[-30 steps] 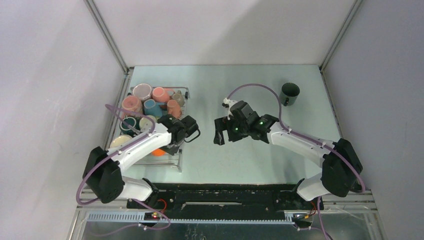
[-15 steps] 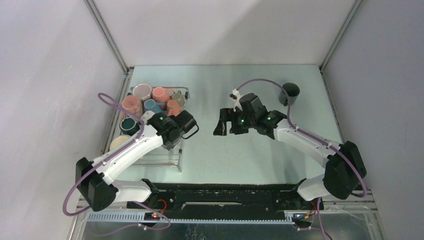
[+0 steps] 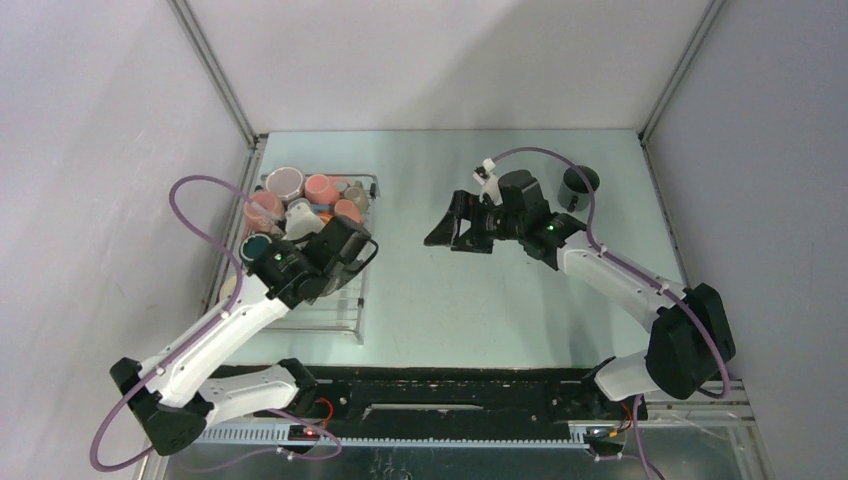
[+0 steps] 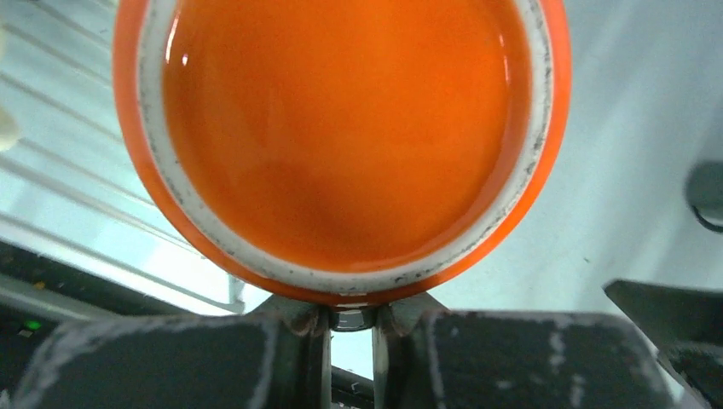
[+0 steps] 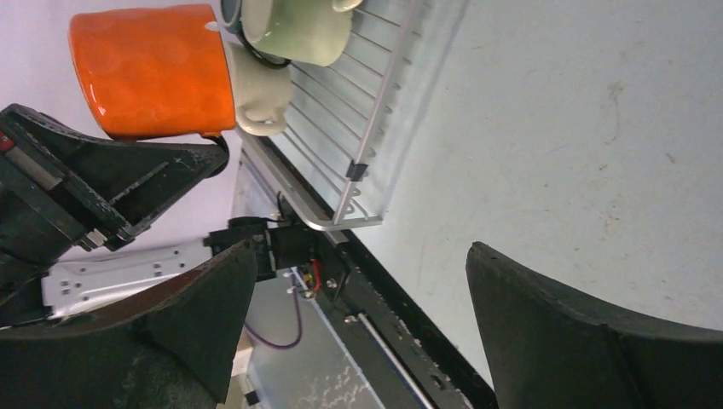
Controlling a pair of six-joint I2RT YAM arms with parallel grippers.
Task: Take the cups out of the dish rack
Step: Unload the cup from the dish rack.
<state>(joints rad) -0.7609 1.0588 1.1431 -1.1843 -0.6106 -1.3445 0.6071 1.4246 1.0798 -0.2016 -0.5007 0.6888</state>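
Your left gripper (image 4: 349,322) is pinched tight on the rim of one orange cup (image 4: 341,145), held over the dish rack (image 3: 345,303) at the left of the top view. Your right gripper (image 3: 445,226) hangs at centre frame, jaws spread wide, holding nothing. In the rack's upper end you can count seven cups (image 3: 322,188) crowded together — your left arm (image 3: 235,325) hides the rest. One dark cup (image 3: 580,185) stands alone on the table (image 3: 450,320), upper right.

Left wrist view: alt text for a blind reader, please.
An orange cup, seen into its glossy inside, fills the frame, gripped at its near edge by the left claw. Dish rack bars at left, table at right.
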